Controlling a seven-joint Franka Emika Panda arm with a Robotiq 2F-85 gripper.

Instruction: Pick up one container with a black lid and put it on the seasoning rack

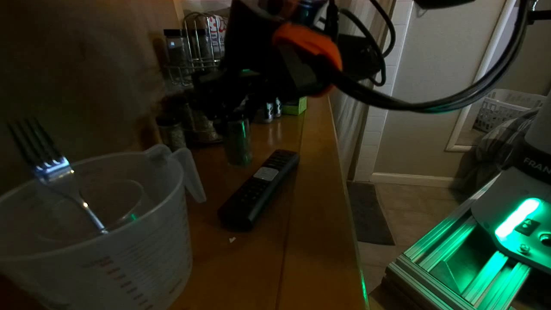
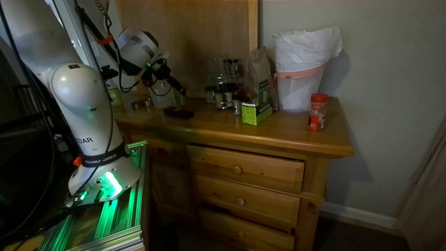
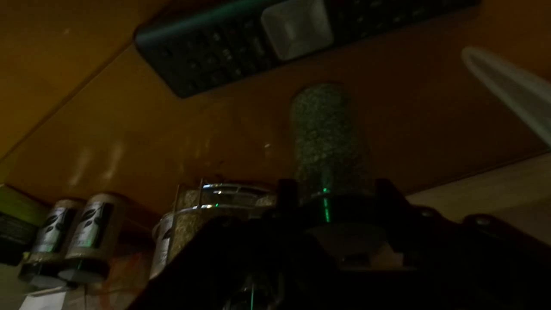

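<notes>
Wrist view: saw gripper (image 3: 335, 196) pinched in on black lid (image 3: 338, 211) of jar (image 3: 325, 137) w/ greenish flakes, fingers (image 3: 286, 196) against both sides & no gap showing, tho v. dark. Judged hold prob. decent, but up top only, so called for steady squeeze, no jerks, no twist (poss. a screw lid). Found remote (image 3: 297, 32) just beyond jar's base.

In an exterior view: saw jar approx. upright at counter (image 1: 318, 258), just left of remote's far end; couldn't tell if lifted clear or standing. Noted seasoning rack (image 1: 202, 64) far left by wood panel (image 1: 86, 64), w/ black-lidded jars (image 1: 175, 47) on upper tier & lower part partly blocked by gripper. Saw measuring jug (image 1: 129, 267) near left, w/ fork (image 1: 58, 168) sticking out. Judged best to go straight up first, past remote, before any sideways travel.

In an exterior view: found rack right of jar, well apart, w/ brown bag (image 2: 259, 69) & green box (image 2: 250, 114) to rack's right. Read step in hand as carrying jar across, placing not yet done. Wanted slow move right, jar plumb, high enough to miss rack's wires, then lowering straight into vacant spot (couldn't make one out), base seated before letting go, then backing off straight up.
</notes>
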